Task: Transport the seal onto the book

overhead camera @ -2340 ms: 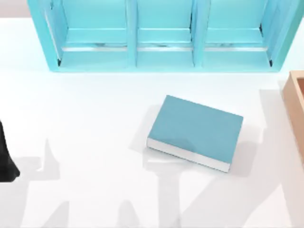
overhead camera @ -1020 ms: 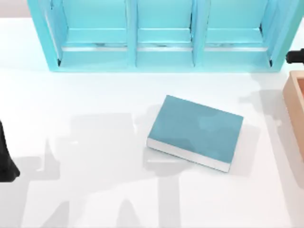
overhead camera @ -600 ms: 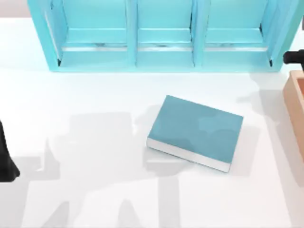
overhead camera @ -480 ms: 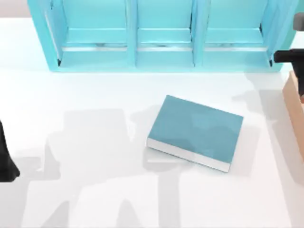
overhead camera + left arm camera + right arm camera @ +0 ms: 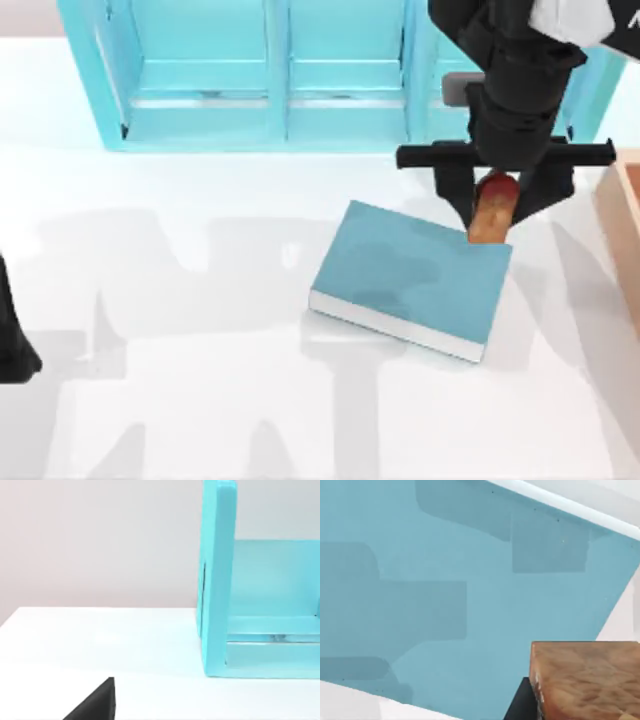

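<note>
Top view: my right gripper (image 5: pixel 492 212) hangs over the far right corner of the book (image 5: pixel 408 278), a thick rectangular hardcover with a plain matte teal-blue cover and white page edges. Both black fingers are pinched on the seal (image 5: pixel 491 214), a small upright stamp block with an orange-brown mottled body and a darker red rounded top. The seal sits over the book's far right edge; I cannot tell whether its base touches the cover. The book lies flat on the smooth white table (image 5: pixel 180 300), skewed to the table's edges. Behind the book stands a light-blue shelf (image 5: pixel 280 80) with upright dividers making box-shaped compartments. To the book's right, at the frame's edge, is a slice of a tan, wood-coloured box (image 5: pixel 622 215). My left arm is parked well to the book's left, a black shape at the frame's edge.

Left wrist view: the shelf's flat, glossy end panel (image 5: pixel 216 580) stands upright on the white tabletop, with one compartment open beside it. A black wedge (image 5: pixel 95 702) shows in the corner; left finger state I cannot tell.

Right wrist view: the book's flat teal cover (image 5: pixel 445 595) with soft grey shadows on it. The seal's faceted, stone-like orange-brown body (image 5: pixel 585 680) is close up, a black finger (image 5: pixel 520 700) pressed on its side.
</note>
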`<action>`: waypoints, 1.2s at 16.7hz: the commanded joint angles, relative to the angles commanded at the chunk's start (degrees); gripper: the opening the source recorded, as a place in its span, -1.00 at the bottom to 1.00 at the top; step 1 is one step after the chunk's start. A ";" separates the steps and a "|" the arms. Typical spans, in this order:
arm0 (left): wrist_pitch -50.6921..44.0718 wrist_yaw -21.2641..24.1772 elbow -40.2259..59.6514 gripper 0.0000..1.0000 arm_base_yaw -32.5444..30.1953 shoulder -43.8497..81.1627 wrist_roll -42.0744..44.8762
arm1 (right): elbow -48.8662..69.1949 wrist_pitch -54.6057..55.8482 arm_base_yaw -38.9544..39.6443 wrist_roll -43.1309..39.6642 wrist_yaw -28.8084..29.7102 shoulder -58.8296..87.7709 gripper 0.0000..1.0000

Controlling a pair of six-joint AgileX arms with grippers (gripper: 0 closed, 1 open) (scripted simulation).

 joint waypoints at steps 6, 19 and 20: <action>0.00 0.00 0.00 1.00 0.00 0.00 0.00 | 4.06 3.25 6.14 6.63 -0.16 6.18 -1.00; 0.00 0.00 0.00 1.00 0.00 0.00 0.00 | 5.07 2.16 6.13 6.61 -0.16 6.10 -0.55; 0.00 0.00 0.00 1.00 0.00 0.00 0.00 | 5.07 2.16 6.13 6.61 -0.16 6.10 -0.40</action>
